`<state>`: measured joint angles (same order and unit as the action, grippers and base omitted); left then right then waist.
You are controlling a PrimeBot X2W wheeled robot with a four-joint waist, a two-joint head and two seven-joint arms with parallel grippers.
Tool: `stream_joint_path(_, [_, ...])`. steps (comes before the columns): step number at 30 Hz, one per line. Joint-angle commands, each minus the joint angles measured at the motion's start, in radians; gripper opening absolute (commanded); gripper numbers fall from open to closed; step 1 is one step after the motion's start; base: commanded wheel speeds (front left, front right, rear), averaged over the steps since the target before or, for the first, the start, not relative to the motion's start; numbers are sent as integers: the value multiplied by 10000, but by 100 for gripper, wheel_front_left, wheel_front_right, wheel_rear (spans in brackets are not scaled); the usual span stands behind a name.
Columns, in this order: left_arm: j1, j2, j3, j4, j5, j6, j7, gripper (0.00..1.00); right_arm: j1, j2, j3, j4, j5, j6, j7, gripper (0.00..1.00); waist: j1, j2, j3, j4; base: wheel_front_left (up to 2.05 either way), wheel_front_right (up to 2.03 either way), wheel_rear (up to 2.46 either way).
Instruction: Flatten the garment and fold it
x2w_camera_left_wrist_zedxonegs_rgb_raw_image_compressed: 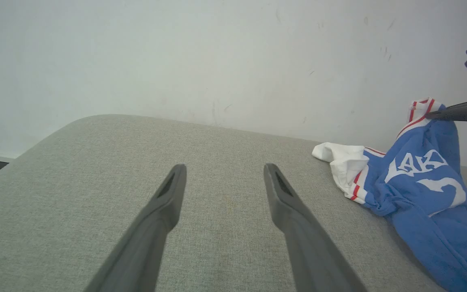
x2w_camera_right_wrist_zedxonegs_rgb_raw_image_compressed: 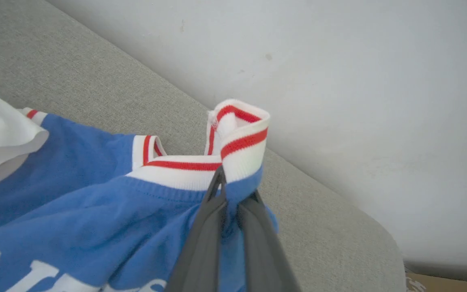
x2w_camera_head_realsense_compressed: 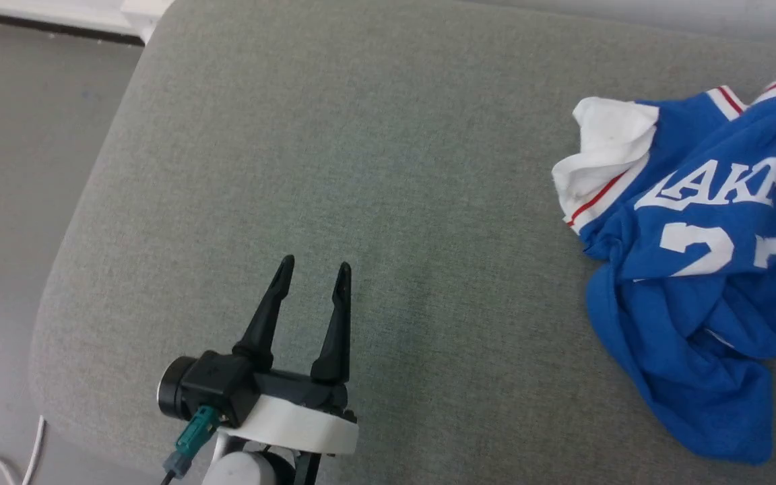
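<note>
Pinching the red-and-white striped collar (x2w_camera_right_wrist_zedxonegs_rgb_raw_image_compressed: 239,142) of the garment (x2w_camera_head_realsense_compressed: 698,283), the right end effector (x2w_camera_right_wrist_zedxonegs_rgb_raw_image_compressed: 235,190) is holding that edge raised above the grey cushion (x2w_camera_head_realsense_compressed: 388,168). The rest of the jersey is lying crumpled on the cushion's right side, lettering facing up. The left end effector (x2w_camera_head_realsense_compressed: 315,264) is hovering over bare cushion well apart from it, fingers spread and gripping nothing.

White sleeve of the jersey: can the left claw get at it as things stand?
Probably yes. The left claw is open, only bare grey cushion lies between it and the white sleeve, and the right claw pinches the collar farther along.
</note>
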<state>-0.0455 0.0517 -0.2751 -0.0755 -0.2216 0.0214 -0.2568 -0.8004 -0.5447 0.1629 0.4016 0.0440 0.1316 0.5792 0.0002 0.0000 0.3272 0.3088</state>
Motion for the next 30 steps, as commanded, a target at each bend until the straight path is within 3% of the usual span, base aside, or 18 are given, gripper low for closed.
stream_joint_path(1, [-274,-14,-85,23,-88,69,-49,100,-3,168,-134,321,-149,-9,-91,0,-2,0,669,440,0,0,0])
stream_joint_path(2, [-337,-14,-119,31,-116,89,-49,100,41,270,-229,486,-224,-9,-166,4,-2,0,723,456,0,0,0])
stream_joint_path(3, [-387,-14,-149,43,-137,112,-49,100,67,366,-315,633,-302,-9,-257,31,-2,0,755,460,0,0,0])
stream_joint_path(4, [-432,-14,-175,59,-150,129,-49,100,79,477,-441,756,-372,-9,-377,76,-2,0,779,452,0,0,0])
stream_joint_path(5, [-432,-14,-175,59,-150,129,-49,100,79,477,-441,756,-372,-9,-377,76,-2,0,779,452,0,0,0])
stream_joint_path(6, [-475,-14,-198,78,-148,130,-49,100,80,599,-571,874,-434,-9,-511,100,-2,0,790,427,0,0,0])
stream_joint_path(12, [-520,-15,-92,150,-35,161,-49,100,95,1190,-932,1032,-508,-9,-1476,100,-2,0,383,-47,0,0,0])
stream_joint_path(17, [-250,-15,190,167,186,151,-49,100,515,1758,-1535,401,-237,-9,-2190,100,-2,0,-355,-649,0,0,0])
stream_joint_path(22, [196,-15,599,117,416,91,-49,100,1869,2474,-2514,-1291,29,-9,-2978,100,-2,0,-1014,-1276,0,0,0])
stream_joint_path(30, [851,-15,1016,-112,735,-97,-49,100,5356,4537,-4629,-4848,-261,-9,-4316,100,-2,0,-1566,-2045,0,0,0])
